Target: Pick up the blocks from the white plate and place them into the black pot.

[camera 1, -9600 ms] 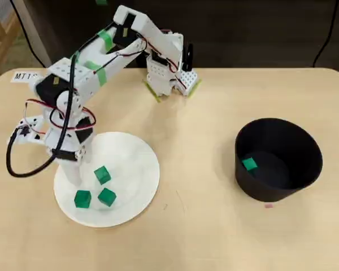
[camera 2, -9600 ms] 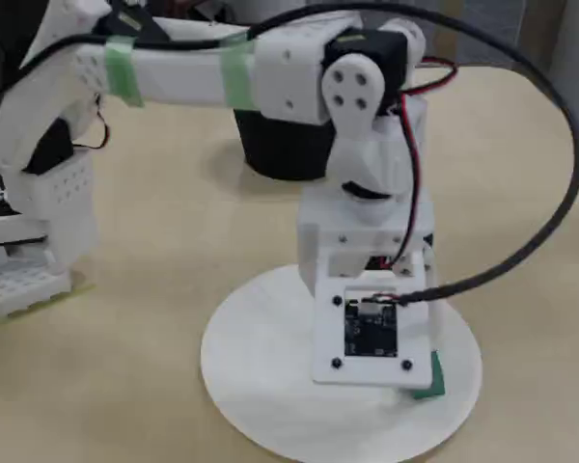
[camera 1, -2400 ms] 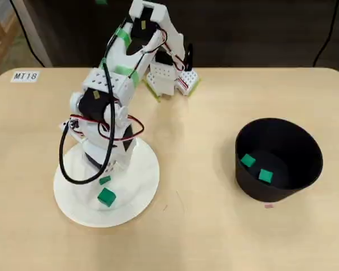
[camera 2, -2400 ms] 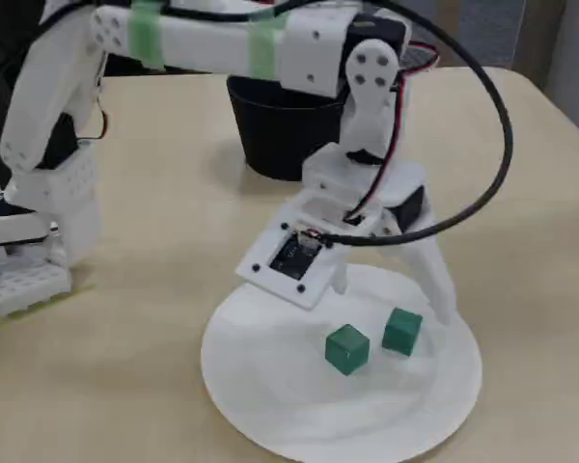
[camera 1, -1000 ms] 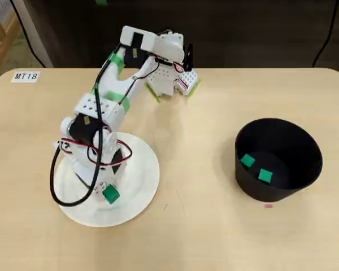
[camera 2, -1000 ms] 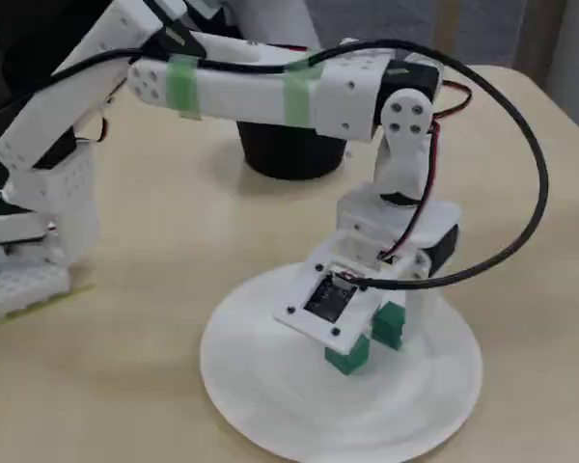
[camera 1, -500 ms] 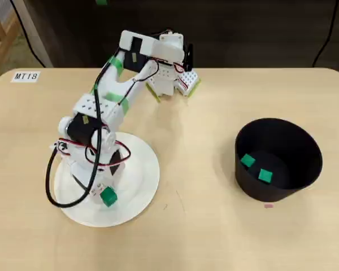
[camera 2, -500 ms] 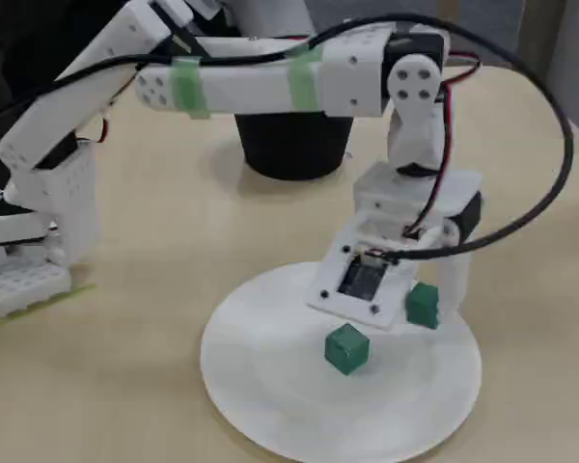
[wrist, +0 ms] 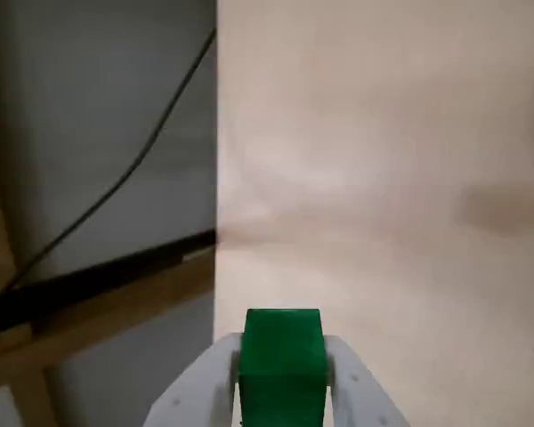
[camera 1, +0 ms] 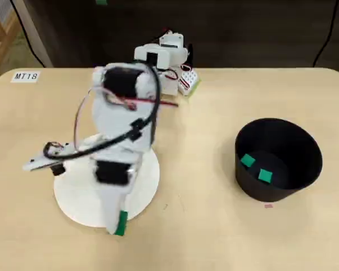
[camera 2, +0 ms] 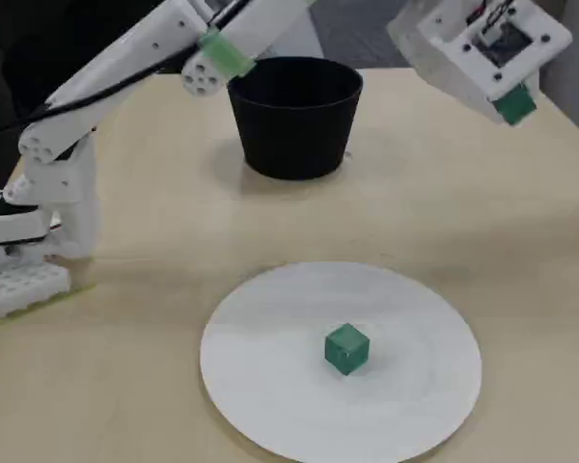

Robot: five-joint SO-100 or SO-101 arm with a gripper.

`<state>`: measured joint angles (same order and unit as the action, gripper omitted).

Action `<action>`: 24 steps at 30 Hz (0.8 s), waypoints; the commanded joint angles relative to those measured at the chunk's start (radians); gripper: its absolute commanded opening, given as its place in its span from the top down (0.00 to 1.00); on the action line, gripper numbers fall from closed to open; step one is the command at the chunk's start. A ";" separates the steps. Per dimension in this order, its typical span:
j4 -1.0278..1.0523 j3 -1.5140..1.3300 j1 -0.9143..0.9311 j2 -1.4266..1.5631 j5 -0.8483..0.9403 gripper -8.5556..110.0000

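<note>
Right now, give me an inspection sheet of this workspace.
Surface: light wooden table, bare around the work.
Job's things: white plate with one green cube on it; black pot with two cubes inside.
Clutter: white label at the table corner in the overhead view.
Tool: tool raised, shut on a fourth cube.
Cables: black and red wires on the arm.
Surroundings: dark floor, a black cord.

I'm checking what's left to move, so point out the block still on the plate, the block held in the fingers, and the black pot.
block on the plate [camera 2: 346, 346], fixed view, top face.
held block [wrist: 283, 354], wrist view, front face.
black pot [camera 2: 294, 135], fixed view, outer wall.
</note>
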<state>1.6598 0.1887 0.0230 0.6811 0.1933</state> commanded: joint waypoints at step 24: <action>-0.006 -0.827 -0.706 0.565 -0.118 0.95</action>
<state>1.6628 -0.6427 -0.6565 1.2395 0.0644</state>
